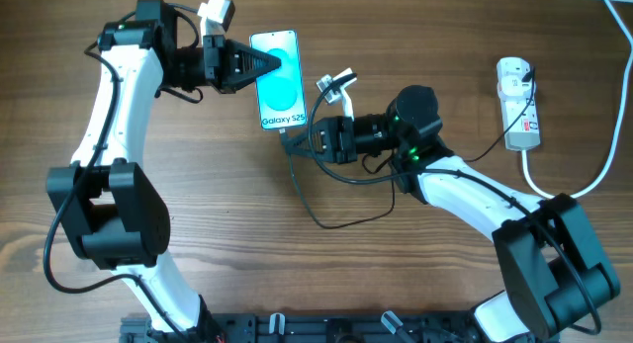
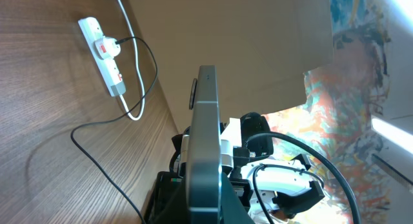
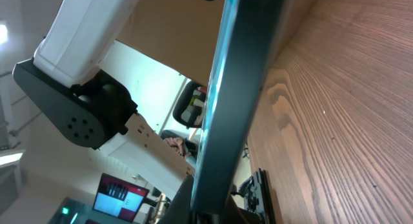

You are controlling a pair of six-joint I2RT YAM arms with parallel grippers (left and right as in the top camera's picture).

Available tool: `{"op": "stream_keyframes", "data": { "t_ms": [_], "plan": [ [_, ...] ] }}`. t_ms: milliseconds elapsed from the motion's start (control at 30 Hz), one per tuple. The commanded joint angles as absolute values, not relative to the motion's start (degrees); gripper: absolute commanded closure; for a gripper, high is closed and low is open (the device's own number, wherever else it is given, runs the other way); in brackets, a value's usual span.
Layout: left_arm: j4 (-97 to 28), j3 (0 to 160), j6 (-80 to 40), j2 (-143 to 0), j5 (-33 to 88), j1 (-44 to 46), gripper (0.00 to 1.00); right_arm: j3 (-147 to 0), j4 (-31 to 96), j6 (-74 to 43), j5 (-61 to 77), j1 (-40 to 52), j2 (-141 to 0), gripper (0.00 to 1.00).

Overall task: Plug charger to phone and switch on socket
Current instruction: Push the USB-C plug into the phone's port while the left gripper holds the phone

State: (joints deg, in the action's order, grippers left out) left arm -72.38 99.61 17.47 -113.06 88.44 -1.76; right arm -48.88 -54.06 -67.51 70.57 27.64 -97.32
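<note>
The phone, with a cyan screen and a "Galaxy S25" band, is held at the table's far middle. My left gripper is shut on its left edge. The left wrist view shows the phone edge-on between the jaws. My right gripper is at the phone's bottom edge, shut on the plug end of the black charger cable. In the right wrist view the phone's edge runs down between the fingers, and the plug tip is hidden. The white socket lies at the right. It also shows in the left wrist view.
A thicker white cord loops from the socket toward the right edge and the far corner. The black cable trails over the wood between the right arm and the socket. A black rail runs along the table's near edge.
</note>
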Motion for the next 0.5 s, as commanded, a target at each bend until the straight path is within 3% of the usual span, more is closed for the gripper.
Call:
{"op": "stream_keyframes", "data": {
  "t_ms": [0, 467],
  "plan": [
    [-72.6, 100.4, 17.5, -113.5, 90.0, -1.4, 0.96, -49.0, -54.8, -67.5, 68.4, 26.6, -98.1, 0.96],
    [-72.7, 100.4, 17.5, -113.5, 90.0, -1.7, 0.96, -49.0, -52.9, -65.4, 68.6, 25.8, -98.1, 0.96]
  ]
}}
